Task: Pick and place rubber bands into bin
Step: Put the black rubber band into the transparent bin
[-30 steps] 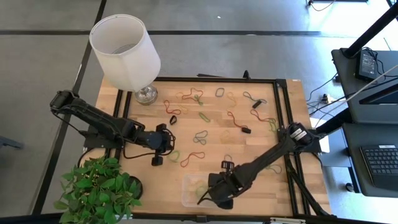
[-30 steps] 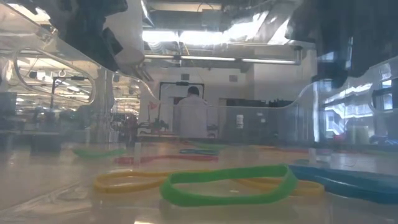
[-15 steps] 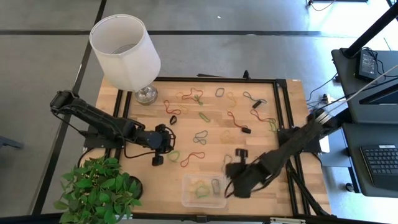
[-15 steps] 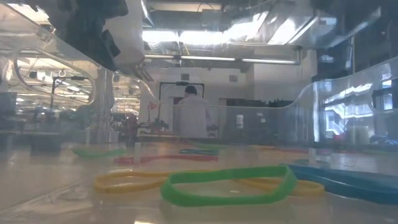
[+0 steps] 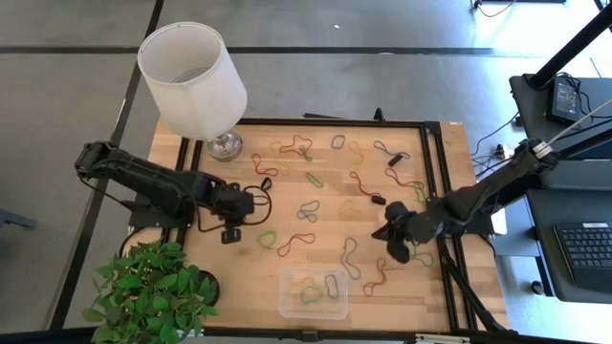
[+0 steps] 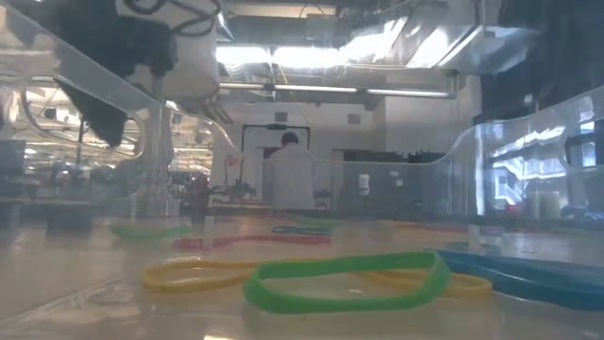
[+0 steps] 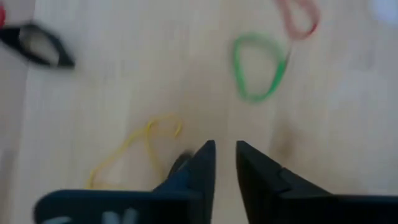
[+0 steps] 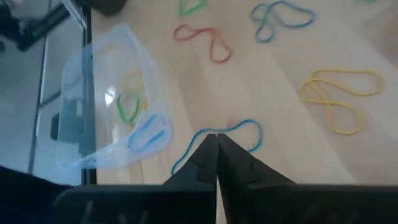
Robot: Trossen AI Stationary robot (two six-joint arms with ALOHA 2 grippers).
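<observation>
Two arms working over scattered bands [image 5: 308, 210], the bin [image 5: 313, 292] sitting at the table's [image 5: 191, 153] near edge.

The right gripper [image 5: 394, 236], fingers pressed together and empty, is hovering right of the bin; its wrist view is showing green, yellow and blue bands inside. The left gripper [image 5: 232, 216], fingers slightly parted, is hanging beside a green band [image 7: 258, 67]. No writing is legible.

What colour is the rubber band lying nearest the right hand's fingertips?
Blue rubber band, clearest in the right wrist view.
</observation>
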